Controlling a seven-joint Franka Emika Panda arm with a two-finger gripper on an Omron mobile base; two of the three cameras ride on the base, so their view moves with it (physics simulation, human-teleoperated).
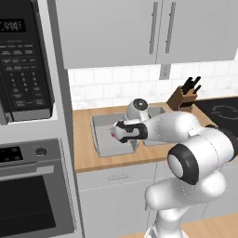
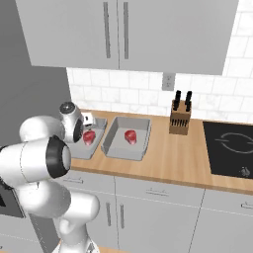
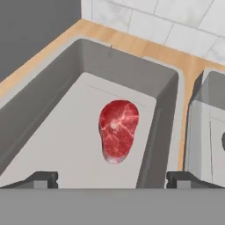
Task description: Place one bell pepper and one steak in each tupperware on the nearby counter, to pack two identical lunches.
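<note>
jaws: stood wide apart, gripper (image 3: 112, 179) empty above left tupperware (image 3: 41, 107) | steak (image 3: 118, 130) lay flat on its floor, clear of fingertips (image 3: 41, 179) | right base view: second steak (image 2: 131, 136) in right tupperware (image 2: 112, 134) on counter (image 2: 173, 157)

Two tupperware trays: one (image 3: 52, 118) below the gripper (image 3: 112, 179), one (image 2: 114, 141) beside it. Two steaks, one (image 3: 117, 129) under the gripper, one (image 2: 130, 136) further away.
</note>
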